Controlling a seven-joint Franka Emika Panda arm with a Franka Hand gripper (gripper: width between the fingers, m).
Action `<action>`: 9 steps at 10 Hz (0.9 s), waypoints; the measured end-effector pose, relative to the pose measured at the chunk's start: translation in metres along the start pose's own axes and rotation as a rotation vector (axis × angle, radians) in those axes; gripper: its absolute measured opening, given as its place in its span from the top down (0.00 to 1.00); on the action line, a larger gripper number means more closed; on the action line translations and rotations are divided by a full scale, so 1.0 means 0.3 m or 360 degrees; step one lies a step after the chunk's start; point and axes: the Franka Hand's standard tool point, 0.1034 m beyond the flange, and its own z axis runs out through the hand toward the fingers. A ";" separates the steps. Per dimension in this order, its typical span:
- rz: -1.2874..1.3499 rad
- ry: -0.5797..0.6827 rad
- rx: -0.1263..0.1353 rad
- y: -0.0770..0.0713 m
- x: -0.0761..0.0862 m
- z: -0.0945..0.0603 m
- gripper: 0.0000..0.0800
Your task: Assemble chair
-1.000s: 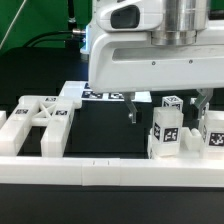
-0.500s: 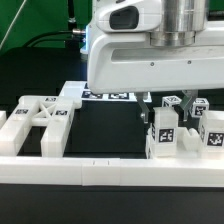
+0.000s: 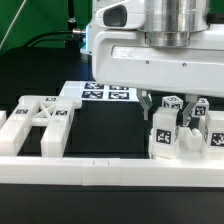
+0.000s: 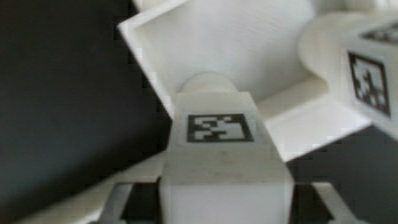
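My gripper [image 3: 169, 106] hangs over a cluster of upright white tagged chair posts [image 3: 163, 136] at the exterior view's right. In the wrist view the gripper [image 4: 222, 205] is shut on one white post [image 4: 219, 150] with a square tag on its face. A finger [image 4: 135, 200] presses on each side of it. Beyond that post lies a flat white chair slab [image 4: 231, 45], and another tagged part [image 4: 365, 75] stands beside it. Notched chair blocks [image 3: 40, 118] sit at the exterior view's left. The exterior view does not show which post of the cluster is gripped.
The marker board [image 3: 106, 93] lies flat behind the gripper. A long plain white rail [image 3: 110, 171] runs along the front, with another rail piece [image 3: 8, 135] at the left end. The black table [image 3: 105, 128] shows between the blocks and the posts.
The fingers have closed from wide apart onto the white post. The hand now sits at about the same height, but more of the marker board shows.
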 end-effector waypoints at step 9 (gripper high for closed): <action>0.0646 -0.0008 -0.0024 -0.007 -0.011 0.004 0.29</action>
